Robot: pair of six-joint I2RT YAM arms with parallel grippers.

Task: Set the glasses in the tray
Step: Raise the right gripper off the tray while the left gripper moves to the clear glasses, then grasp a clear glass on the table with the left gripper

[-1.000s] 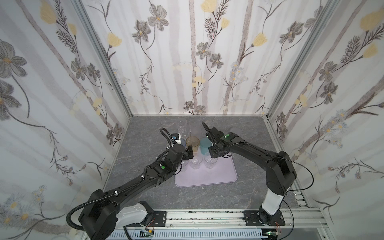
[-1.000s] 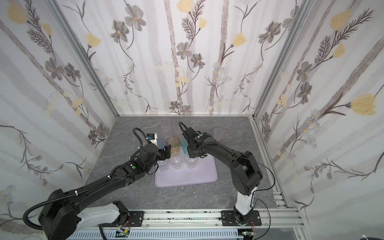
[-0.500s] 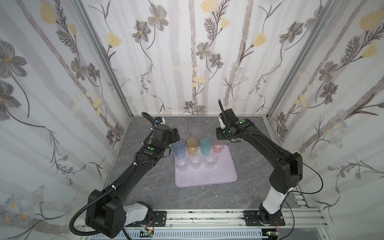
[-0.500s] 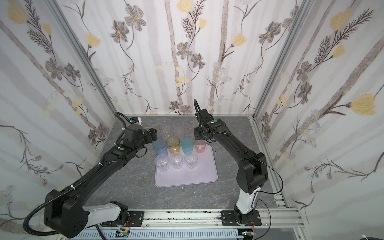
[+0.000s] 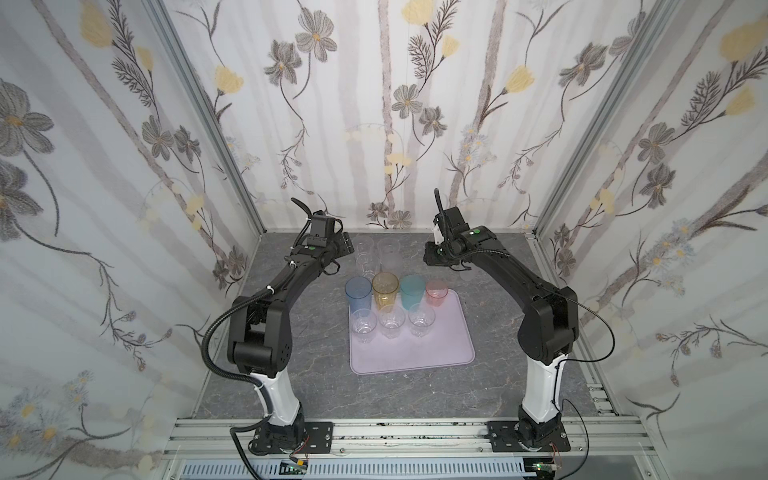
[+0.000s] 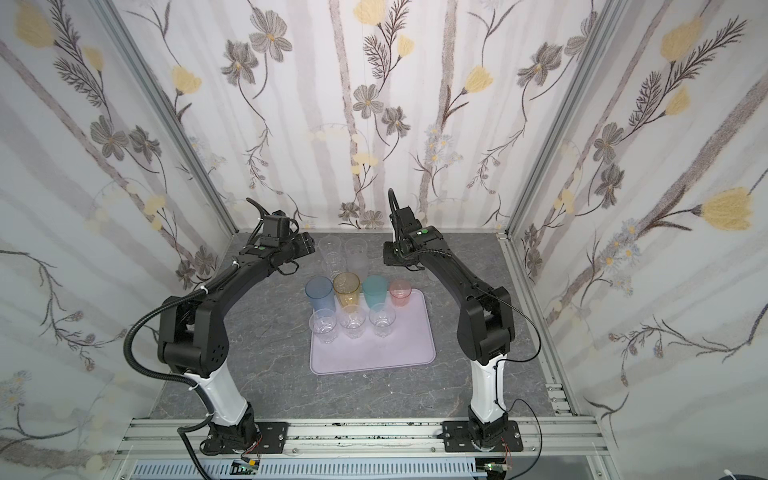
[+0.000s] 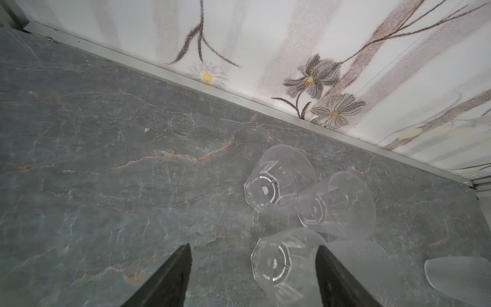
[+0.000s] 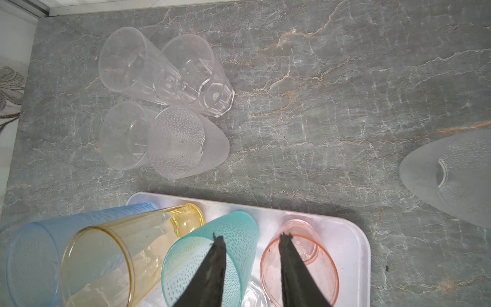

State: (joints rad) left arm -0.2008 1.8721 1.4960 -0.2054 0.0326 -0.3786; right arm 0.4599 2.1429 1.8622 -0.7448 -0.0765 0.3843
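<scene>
Seven glasses stand upright, mouths up, on the lilac tray at centre frame: four tinted behind, three clear in front. Five clear or frosted ones stand on the tabletop above it. The left hand is spread wide and the right hand narrowly apart; both are empty.

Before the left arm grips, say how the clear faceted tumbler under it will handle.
The clear faceted tumbler looks thin-walled: probably light, stiff. Smooth tapered sides may slip. Tall on a narrow base, it could tip into two clear tumblers beside it.
</scene>
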